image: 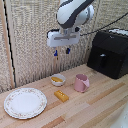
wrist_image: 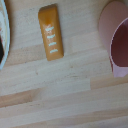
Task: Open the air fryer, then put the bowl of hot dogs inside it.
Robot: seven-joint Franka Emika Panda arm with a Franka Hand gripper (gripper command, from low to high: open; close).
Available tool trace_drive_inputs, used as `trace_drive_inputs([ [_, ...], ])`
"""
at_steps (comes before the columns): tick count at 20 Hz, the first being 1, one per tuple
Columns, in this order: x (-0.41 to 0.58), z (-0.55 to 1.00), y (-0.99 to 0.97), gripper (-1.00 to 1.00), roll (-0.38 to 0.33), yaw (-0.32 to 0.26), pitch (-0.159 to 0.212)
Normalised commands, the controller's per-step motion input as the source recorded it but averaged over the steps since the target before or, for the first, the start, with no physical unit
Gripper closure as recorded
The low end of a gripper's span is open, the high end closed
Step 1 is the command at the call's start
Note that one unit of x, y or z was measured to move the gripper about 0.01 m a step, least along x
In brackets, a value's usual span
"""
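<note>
Well, pale wood-plank table (image: 100, 107) w/ a woven-reed wall (image: 30, 35) behind — gripper (image: 62, 51) hangs empty above, fingers apart, over the table near the bowl (image: 58, 79) of hot dogs (image: 57, 79), air fryer (image: 109, 52) shut at the exterior view's right, handle (image: 102, 61) untouched.

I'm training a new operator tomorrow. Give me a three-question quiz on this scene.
1. True or false: the air fryer drawer is already pulled out.
2. What stands nearest the bowl? A) pink mug B) plate C) air fryer
3. Fill in: the gripper hangs in the air and holds ____.

Key: 1 false, the drawer is shut with its handle untouched. 2 A. 3 nothing.
</note>
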Motion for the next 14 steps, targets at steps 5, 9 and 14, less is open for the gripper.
trace_drive_inputs([
  [5,0.020,0.00,-0.03,-1.00,-0.050,-0.375,0.000],
  [9,0.069,0.00,-0.04,-1.00,-0.076,-0.375,0.000],
  [14,0.095,0.00,-0.08,-1.00,-0.142,-0.340,-0.020],
])
